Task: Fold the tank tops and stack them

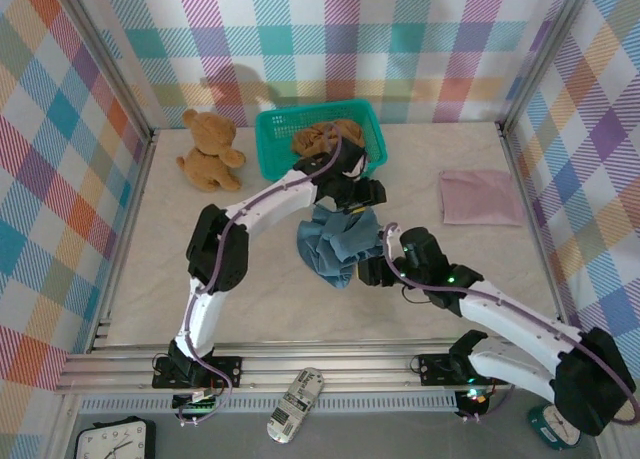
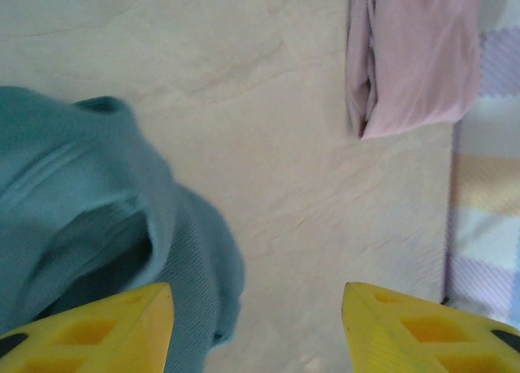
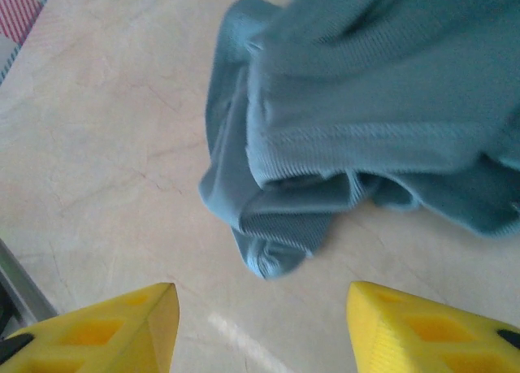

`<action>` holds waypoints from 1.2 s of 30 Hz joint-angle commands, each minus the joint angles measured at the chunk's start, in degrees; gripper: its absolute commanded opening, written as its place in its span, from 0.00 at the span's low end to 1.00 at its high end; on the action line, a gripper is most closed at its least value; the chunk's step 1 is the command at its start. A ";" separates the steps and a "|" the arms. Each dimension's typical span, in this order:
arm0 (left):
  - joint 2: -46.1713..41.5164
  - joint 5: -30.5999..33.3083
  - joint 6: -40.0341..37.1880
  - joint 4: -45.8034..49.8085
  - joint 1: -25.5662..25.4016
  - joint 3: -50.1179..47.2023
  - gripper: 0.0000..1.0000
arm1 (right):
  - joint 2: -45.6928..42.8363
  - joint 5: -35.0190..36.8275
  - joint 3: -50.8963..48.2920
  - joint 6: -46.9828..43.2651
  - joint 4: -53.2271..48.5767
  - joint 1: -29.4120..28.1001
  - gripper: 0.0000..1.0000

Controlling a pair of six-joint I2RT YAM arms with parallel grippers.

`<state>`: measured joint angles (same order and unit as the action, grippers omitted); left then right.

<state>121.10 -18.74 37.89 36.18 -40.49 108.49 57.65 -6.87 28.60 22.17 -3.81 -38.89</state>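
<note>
Grippers, two. The left gripper [image 2: 257, 292] has its jaws wide apart, with bare table [image 2: 244, 105] between the yellow fingers [image 2: 154, 324] and nothing held. The right gripper [image 3: 262, 288] also has its jaws wide apart over bare table and holds nothing.

Hidden or unclear:
- Both pairs of fingers are cut off by the lower edge of their wrist views.
- In the top view the left gripper merges with its dark wrist housing above the blue tank top [image 1: 335, 244]. Whether it touches the cloth cannot be told there.
- The blue tank top is crumpled, and its neck and straps cannot be made out. The left wrist view blurs it and cuts it at the left edge; the right wrist view cuts it at the top and right.
- The ochre tank top [image 1: 325, 137] is a bunched heap inside the teal basket [image 1: 265, 144], its near part behind the left wrist.

Pose:
- The left arm [image 1: 215, 244] rises from its base and bends at the elbow left of centre. Its forearm reaches right and away, ending over the far edge of the blue tank top, just before the basket.
- The right arm [image 1: 520, 329] swings out to the near right corner, then doubles back leftward. Its gripper sits just beside the near right edge of the same cloth.

Count:
- Tank tops, three: the blue at table centre between the grippers; the pink tank top [image 1: 480, 197] folded flat at far right, well apart; the ochre in the basket.
- Basket, one, at the back wall.
- Teddy bear [image 1: 210, 151], one, left of the basket.
</note>
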 commanded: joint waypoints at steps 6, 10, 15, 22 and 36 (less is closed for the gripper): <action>-15.90 3.35 -12.27 15.67 8.36 -12.25 0.59 | 16.82 2.07 5.27 -5.49 17.40 -2.58 0.55; -17.89 0.79 -13.38 9.78 10.50 -19.37 0.59 | 23.08 4.29 9.52 -9.52 17.53 -3.12 0.53; -16.24 -0.52 -13.66 4.70 10.83 -23.17 0.59 | 26.62 6.67 12.73 -13.98 16.91 -4.00 0.54; -12.09 -2.30 -11.62 -1.55 10.87 -25.79 0.57 | 31.84 9.57 15.02 -17.16 10.49 -4.53 0.52; -8.01 -6.44 -9.28 -5.06 9.96 -24.76 0.51 | 18.03 12.59 9.98 -8.10 6.22 1.19 0.10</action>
<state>112.36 -23.07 27.59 32.40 -29.82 82.81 79.94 6.02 40.16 11.20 4.38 -39.31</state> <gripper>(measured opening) 0.509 0.104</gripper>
